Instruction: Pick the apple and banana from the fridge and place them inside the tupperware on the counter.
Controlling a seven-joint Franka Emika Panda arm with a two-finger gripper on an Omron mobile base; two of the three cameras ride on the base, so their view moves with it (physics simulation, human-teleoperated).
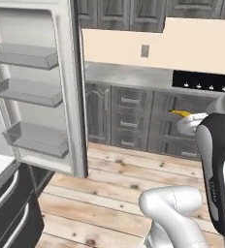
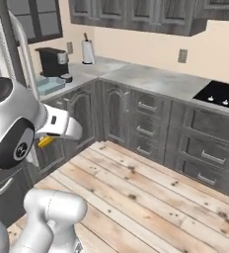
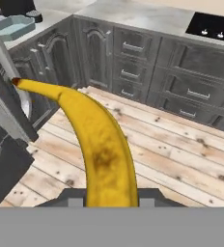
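Note:
My gripper (image 3: pixel 109 201) is shut on the banana (image 3: pixel 102 149), a yellow fruit with a dark tip that juts forward from the fingers over the wooden floor. From the base views the banana (image 1: pixel 181 113) (image 2: pixel 45 142) pokes out of the white hand, in mid-air beside the arm. The tupperware (image 2: pixel 50 85) (image 3: pixel 15 26), a shallow light blue tray, sits on the counter (image 2: pixel 151 79) in front of a black coffee machine, well away from the banana. The fridge door (image 1: pixel 37 87) hangs open at the left, its bins bare. The apple is out of view.
A black coffee machine (image 2: pixel 55 62) and a paper towel roll (image 2: pixel 88 52) stand on the counter by the tray. A black cooktop (image 2: pixel 220 94) lies at the right. Grey cabinets (image 3: pixel 133 72) line the wooden floor (image 2: pixel 151 197). The fridge's lower drawer (image 1: pixel 8 208) is close at the left.

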